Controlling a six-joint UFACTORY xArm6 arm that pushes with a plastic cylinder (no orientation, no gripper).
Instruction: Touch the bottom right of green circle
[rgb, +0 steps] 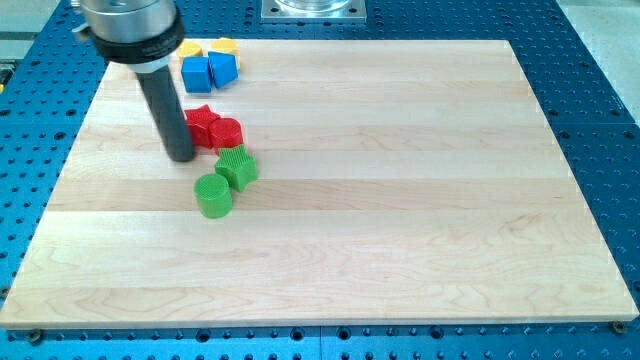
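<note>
tool: my tip (181, 157), lower end of a straight dark rod hung from a grey metal collar near the board's top left corner. no jaws to spread or press together; it holds nothing and looks bare, standing on the wooden board (400, 200) just to the view's left of the red pair and up-left of the green circle, apart from it.

item 1, task's thing: green circle (213, 195). short upright cylinder, bright green, ribbed side wall, flat top. sits in the board's left half, roughly midway between top and bottom edges. its upper right side looks to be touching, or very nearly touching, the green star-like block (238, 167).

handling, judged: small, light, rigid, likely printed plastic; not fragile. on smooth wood it should slide at a slight nudge, so contact ought to be gentle. no taking hold is possible with a rod; the place to meet it is the side wall on the quarter facing the board's bottom right corner. the tip stands on the opposite side, so a path round the view's bottom of the circle seems needed, avoiding the green neighbour.

item 2: red star-like block (202, 124) and red round block (227, 132), side by side, just above the greens.

item 3: two blue blocks (209, 70) with two yellow blocks (221, 47) behind, at the top edge near the left corner.
</note>
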